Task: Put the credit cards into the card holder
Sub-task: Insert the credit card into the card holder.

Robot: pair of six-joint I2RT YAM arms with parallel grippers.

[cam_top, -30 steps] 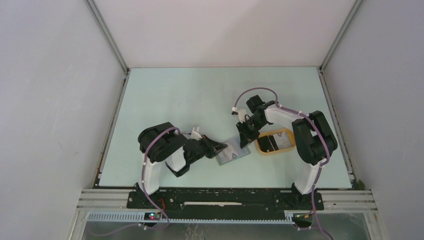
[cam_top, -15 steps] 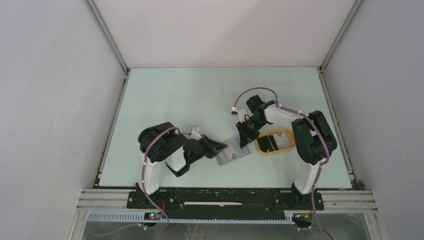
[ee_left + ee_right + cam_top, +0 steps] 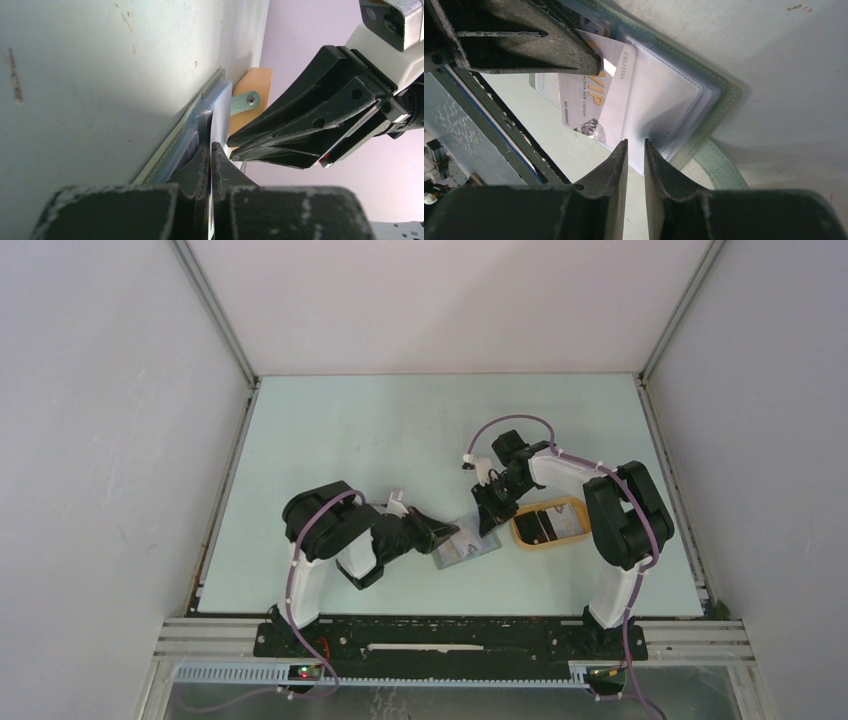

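Left gripper (image 3: 210, 145), low over the near part of the table (image 3: 400, 430): jaws pressed together on the edge of a pale VIP card (image 3: 594, 95) with orange lettering. The card's far end lies among the clear inner sleeves of the card holder (image 3: 468, 550).

The card holder lies open and flat on the table between the two grippers. Its grey-green stitched border and its snap strap (image 3: 245, 101) are visible.

Right gripper (image 3: 636, 145), at the holder's far side, points down at it: fingers close together with a narrow gap. A corner of the clear sleeve lies in line with that gap; whether it is gripped cannot be told.

Just right of the holder is the tan tray (image 3: 522, 536), which contains a black card (image 3: 537, 526) and a grey-white card (image 3: 568, 523).
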